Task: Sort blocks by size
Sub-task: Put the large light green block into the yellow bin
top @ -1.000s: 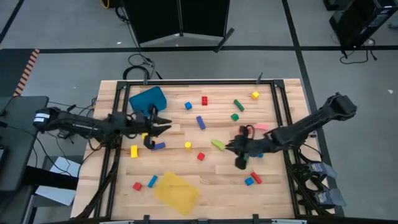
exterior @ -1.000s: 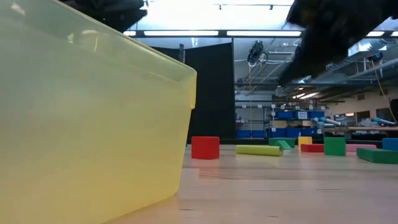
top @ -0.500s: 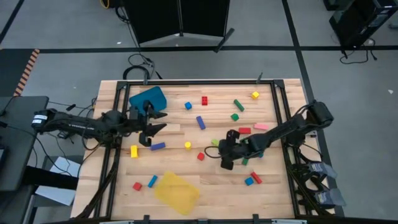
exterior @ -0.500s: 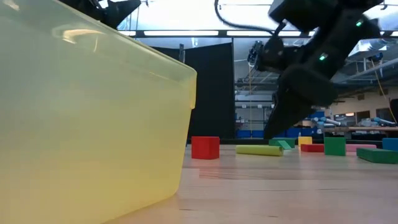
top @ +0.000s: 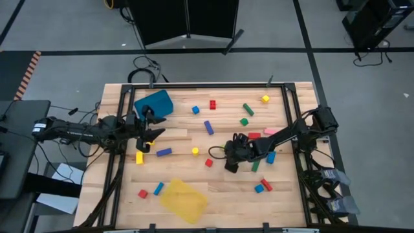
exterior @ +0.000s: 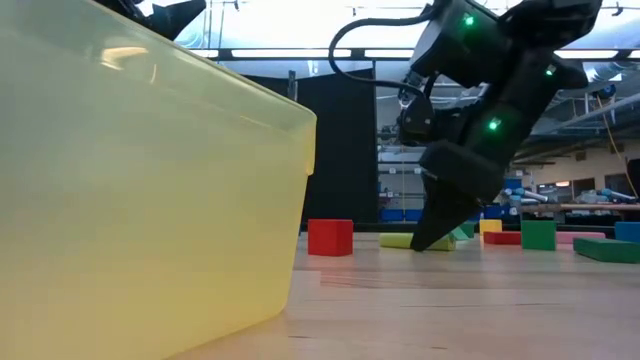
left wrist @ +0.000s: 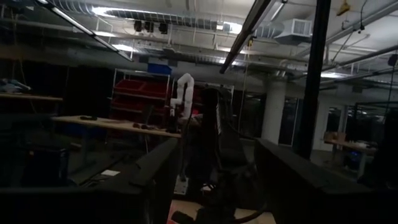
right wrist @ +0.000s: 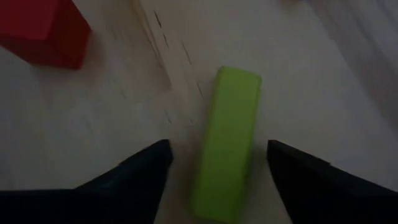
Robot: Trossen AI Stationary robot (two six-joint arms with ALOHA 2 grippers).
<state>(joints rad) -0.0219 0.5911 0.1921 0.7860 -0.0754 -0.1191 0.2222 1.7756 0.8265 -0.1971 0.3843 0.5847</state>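
Right gripper [right wrist: 214,171] is lowered at mid-table with its fingers spread either side of a lime-green bar [right wrist: 227,143]; nothing is gripped yet, and the bar lies flat on the wood between the fingertips. A red cube [right wrist: 43,31] sits near by, apart from the bar. From above, the right gripper [top: 228,157] is seen just beside the red cube [top: 208,162], with the remaining blocks scattered over the table [top: 226,188]: blue bar [top: 208,127], yellow cube [top: 265,99], dark green bar [top: 248,109].

Left gripper [top: 147,133] is held raised beside the blue bin [top: 154,103], fingers apart and empty.

Risks judged from here: the bar appears slightly off-centre toward one finger, so closure may rotate or skid it rather than seat it. A descent too deep would drive the fingertips into the wood. A loose pinch could drop the bar before the yellow tray [top: 184,200] is reached.
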